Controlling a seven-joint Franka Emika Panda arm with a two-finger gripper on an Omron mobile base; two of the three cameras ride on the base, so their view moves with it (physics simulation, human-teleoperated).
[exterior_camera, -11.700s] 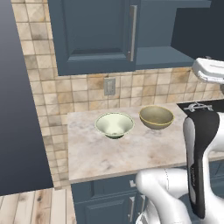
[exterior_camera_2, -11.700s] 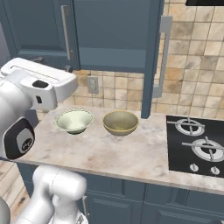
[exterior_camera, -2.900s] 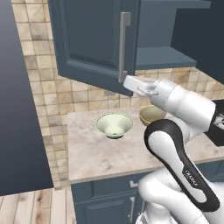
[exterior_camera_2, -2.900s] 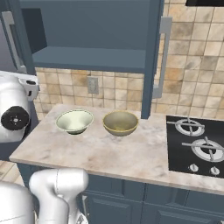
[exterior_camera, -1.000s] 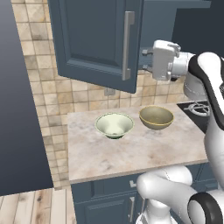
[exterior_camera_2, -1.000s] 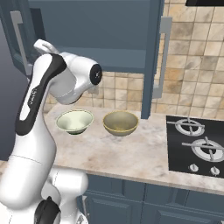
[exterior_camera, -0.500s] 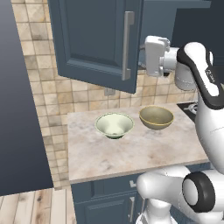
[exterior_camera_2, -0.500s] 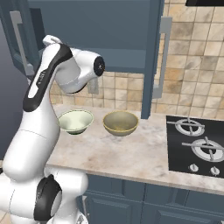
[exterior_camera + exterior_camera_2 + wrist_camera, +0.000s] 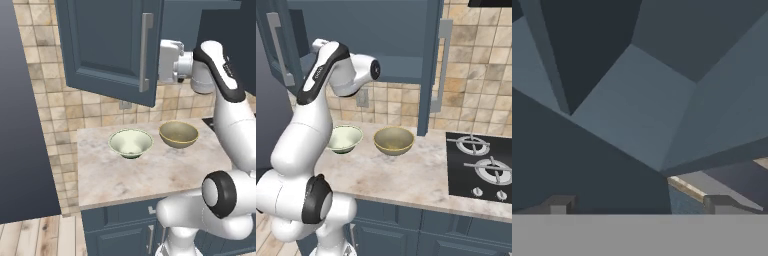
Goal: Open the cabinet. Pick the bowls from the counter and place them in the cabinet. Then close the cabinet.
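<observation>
hand: the hand [image 9: 162,62] is up at cabinet height, just beside the free edge of the open left door [image 9: 107,45]; its fingers are spread wide and carry nothing.
cabinet: the cabinet [image 9: 381,37] is open on the left side, the left door looks not fully swung out.
bowls: the cream-green bowl [image 9: 131,143] and the mustard bowl [image 9: 178,134] sit side by side on the surface [image 9: 145,172].
direction: both bowls lie well below the hand, almost straight down; I judge the cream-green bowl is nearer.
</observation>
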